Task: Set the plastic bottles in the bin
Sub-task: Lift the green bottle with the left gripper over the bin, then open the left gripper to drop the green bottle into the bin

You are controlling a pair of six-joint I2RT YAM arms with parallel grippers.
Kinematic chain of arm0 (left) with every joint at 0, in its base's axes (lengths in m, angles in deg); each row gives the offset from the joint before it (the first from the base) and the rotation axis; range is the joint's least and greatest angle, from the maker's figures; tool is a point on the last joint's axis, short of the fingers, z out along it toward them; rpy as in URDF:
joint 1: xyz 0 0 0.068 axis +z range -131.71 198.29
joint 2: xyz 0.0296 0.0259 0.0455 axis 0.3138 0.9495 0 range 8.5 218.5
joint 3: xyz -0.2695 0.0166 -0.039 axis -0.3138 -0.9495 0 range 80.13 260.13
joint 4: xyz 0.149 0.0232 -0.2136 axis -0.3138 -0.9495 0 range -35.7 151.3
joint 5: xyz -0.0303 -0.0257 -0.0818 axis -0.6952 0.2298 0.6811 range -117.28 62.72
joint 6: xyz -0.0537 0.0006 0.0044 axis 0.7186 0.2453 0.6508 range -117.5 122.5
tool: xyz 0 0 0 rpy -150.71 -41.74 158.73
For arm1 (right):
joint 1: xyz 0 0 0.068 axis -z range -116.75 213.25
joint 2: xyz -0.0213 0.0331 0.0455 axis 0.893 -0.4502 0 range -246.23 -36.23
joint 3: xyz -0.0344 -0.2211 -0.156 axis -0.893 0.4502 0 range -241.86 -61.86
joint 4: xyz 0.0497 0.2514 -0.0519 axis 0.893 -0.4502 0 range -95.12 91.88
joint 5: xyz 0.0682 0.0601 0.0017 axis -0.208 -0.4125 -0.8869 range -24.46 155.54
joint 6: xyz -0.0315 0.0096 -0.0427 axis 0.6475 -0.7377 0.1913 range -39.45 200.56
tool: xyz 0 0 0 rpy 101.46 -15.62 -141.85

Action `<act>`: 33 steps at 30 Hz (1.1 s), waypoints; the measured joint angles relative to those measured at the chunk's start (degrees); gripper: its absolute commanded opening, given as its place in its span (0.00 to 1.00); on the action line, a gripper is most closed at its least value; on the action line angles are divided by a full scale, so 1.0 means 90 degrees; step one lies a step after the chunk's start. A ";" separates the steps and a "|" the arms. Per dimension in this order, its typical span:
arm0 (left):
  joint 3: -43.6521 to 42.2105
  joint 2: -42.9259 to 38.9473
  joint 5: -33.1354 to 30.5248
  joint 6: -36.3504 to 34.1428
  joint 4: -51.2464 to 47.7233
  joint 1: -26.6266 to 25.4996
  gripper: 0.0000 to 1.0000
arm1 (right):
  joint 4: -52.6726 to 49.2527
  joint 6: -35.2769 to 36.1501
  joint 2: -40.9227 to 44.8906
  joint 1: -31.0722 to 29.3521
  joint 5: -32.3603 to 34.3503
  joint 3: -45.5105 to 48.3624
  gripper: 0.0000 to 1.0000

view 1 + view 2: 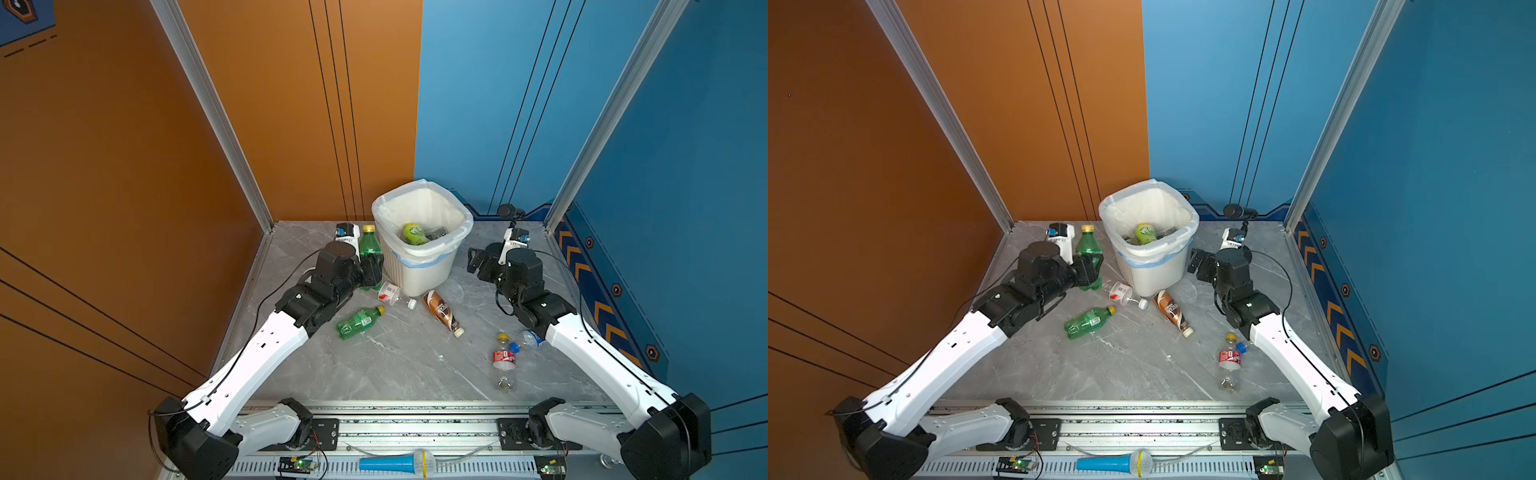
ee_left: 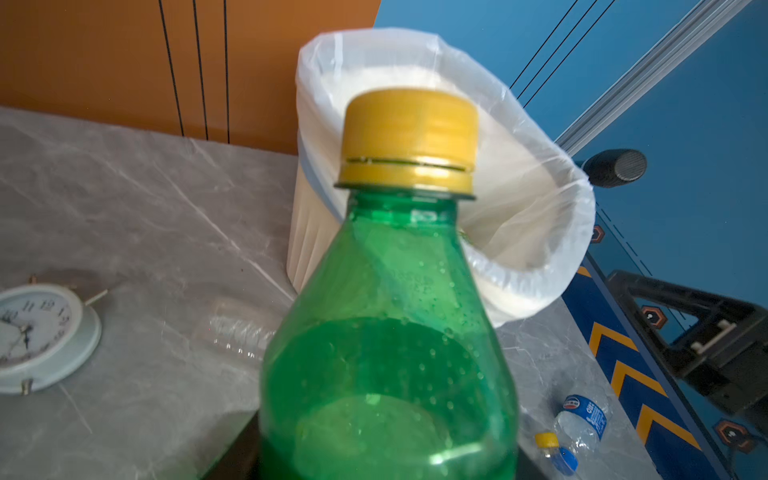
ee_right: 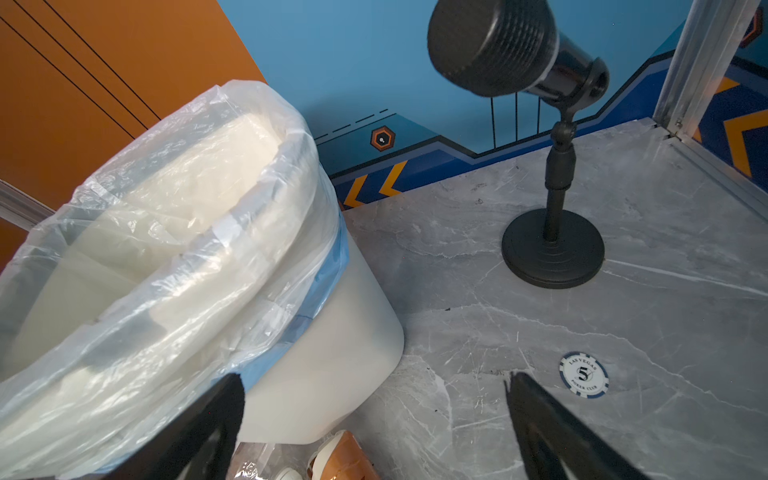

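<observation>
The left gripper is closed around the lower body of a green bottle with a yellow cap. This bottle stands upright, just beside the left wall of the bin. The right gripper is at the other side of the bin, its jaws spread wide and empty.

Inside the bin lies a yellow-green bottle. On the tabletop in front of the bin lie a second green bottle, a clear bottle with a red label just beside the bin's base, and a brown bottle. Nearer to the right arm are a clear bottle with a yellow cap and a crushed bottle with a blue label.

The left wrist view shows a white alarm clock on the tabletop. The right wrist view shows a black microphone stand and a poker chip.
</observation>
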 measured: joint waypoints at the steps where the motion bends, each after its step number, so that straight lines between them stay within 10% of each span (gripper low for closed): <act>1: 0.0206 0.0134 0.0041 -0.0104 0.0053 0.0036 0.50 | 0.0000 0.0000 0.0049 0.0007 0.0002 0.0012 1.00; 20: 0.4214 0.3810 0.1229 -0.0891 0.0568 0.0794 0.51 | -0.0231 0.0002 0.0340 0.0245 0.0070 0.0138 1.00; 25: 0.4614 0.4279 0.1399 -0.0738 0.0393 0.0874 0.99 | -0.0231 0.0002 0.0342 0.0311 0.0068 0.0138 1.00; 33: 0.4466 0.4112 0.1435 -0.0612 0.0189 0.0957 0.98 | -0.0277 0.0027 0.0342 0.0386 0.0061 0.0138 1.00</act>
